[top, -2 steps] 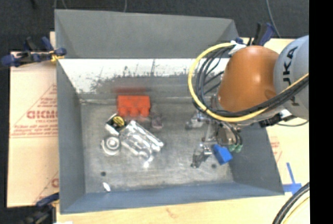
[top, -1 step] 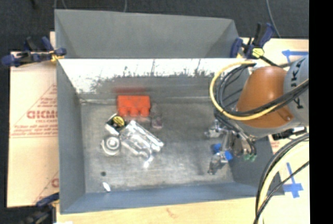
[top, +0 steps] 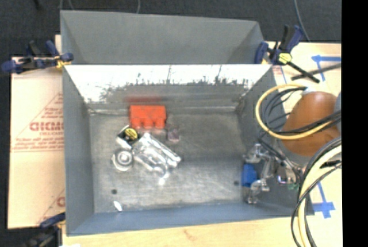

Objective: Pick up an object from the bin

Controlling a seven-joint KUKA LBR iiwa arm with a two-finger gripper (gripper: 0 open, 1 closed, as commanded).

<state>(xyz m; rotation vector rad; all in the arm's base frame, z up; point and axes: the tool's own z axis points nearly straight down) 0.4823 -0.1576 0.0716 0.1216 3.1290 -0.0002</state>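
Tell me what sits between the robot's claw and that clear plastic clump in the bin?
Nothing. In the camera view, only bare grey bin floor lies between the gripper and the clear plastic clump.

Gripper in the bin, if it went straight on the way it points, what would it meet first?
Likely the small blue thing right beside the gripper, then the grey bin floor under it. Depth is unclear from above, so they may already touch.

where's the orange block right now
In the camera view the orange block lies on the floor of the bin near the back wall, left of centre, just behind the clear plastic piece and well left of the gripper.
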